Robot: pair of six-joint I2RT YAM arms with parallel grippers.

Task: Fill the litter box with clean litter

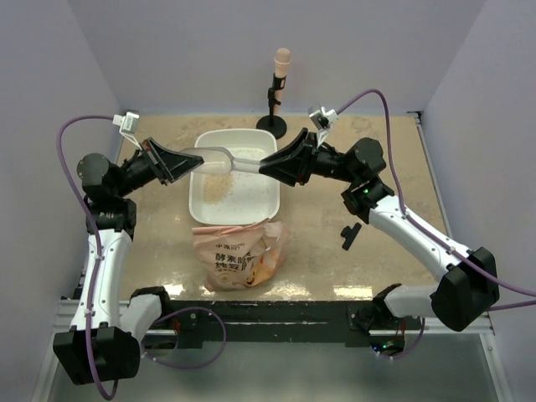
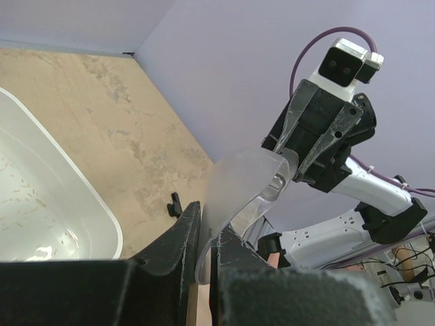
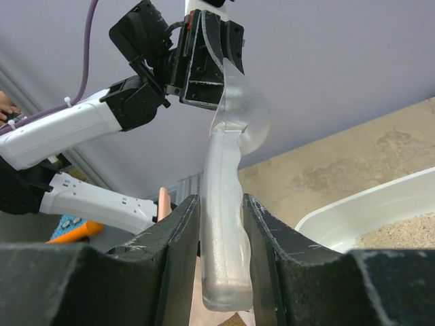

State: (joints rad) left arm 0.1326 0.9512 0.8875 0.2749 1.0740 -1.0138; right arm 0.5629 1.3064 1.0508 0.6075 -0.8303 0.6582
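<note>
The white litter box (image 1: pixel 198 180) sits mid-table with a thin patch of beige clean litter (image 1: pixel 219 189) on its floor. A translucent plastic scoop (image 1: pixel 222 157) hangs above the box, spanning both grippers. My left gripper (image 1: pixel 172 161) is shut on the scoop's bowl edge (image 2: pixel 238 183), its fingertips (image 2: pixel 207 231) pinching the thin plastic. My right gripper (image 1: pixel 266 165) is part open around the scoop's handle (image 3: pixel 223 238), not yet closed on it. The right wrist view shows the box rim (image 3: pixel 360 210) and litter (image 3: pixel 408 234) at lower right.
A crinkly orange-pink bag (image 1: pixel 239 255) lies in front of the box, near the table's front edge. A black stand with a pink tip (image 1: pixel 279 84) rises behind the box. A small black part (image 1: pixel 350 234) lies on the table to the right.
</note>
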